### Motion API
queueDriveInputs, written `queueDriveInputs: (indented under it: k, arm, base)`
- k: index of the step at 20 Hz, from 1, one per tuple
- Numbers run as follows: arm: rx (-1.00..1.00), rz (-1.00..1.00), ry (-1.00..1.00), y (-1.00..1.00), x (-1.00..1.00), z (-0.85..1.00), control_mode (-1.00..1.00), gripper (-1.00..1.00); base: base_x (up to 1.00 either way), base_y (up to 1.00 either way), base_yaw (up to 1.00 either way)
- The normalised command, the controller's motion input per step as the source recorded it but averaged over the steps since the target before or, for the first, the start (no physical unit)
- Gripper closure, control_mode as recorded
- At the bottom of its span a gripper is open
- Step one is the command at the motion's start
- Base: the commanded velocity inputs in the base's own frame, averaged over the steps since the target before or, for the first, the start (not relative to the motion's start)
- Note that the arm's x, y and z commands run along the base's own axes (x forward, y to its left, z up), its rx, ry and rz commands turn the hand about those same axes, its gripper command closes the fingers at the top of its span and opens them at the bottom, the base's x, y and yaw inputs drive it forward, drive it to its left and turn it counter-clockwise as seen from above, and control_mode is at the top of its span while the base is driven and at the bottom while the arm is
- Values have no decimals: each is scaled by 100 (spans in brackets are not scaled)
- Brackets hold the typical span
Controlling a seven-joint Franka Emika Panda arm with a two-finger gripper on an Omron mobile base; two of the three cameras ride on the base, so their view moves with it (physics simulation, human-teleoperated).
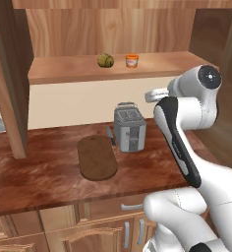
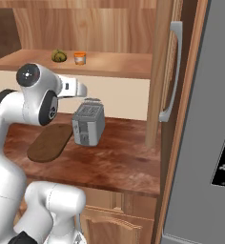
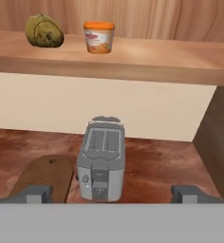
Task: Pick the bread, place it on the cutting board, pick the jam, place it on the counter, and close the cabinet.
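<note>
On shelf: bread beside jam, apart. Below, on counter: cutting board bare, toaster just right. End effector spread wide, holding nothing.

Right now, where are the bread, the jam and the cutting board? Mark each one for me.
bread [image 3: 44, 31]: hand view, middle of the lumpy ball on the shelf.
jam [image 3: 98, 38]: hand view, front of the jar, below its orange lid.
cutting board [image 1: 97, 158]: left base view, centre of its bare top.
</note>
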Motion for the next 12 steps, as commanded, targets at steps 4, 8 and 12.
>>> queueDriveInputs:
  k: [4, 8, 12]
  arm:
    - [0, 0, -3, 3, 0, 26, -100, -100]
    - [0, 0, 0, 8, 0, 27, -100, -100]
    - [2, 0, 0, 14, 0, 30, -100, -100]
  base:
    - [0, 0, 0]
    - [0, 0, 0]
    - [0, 0, 0]
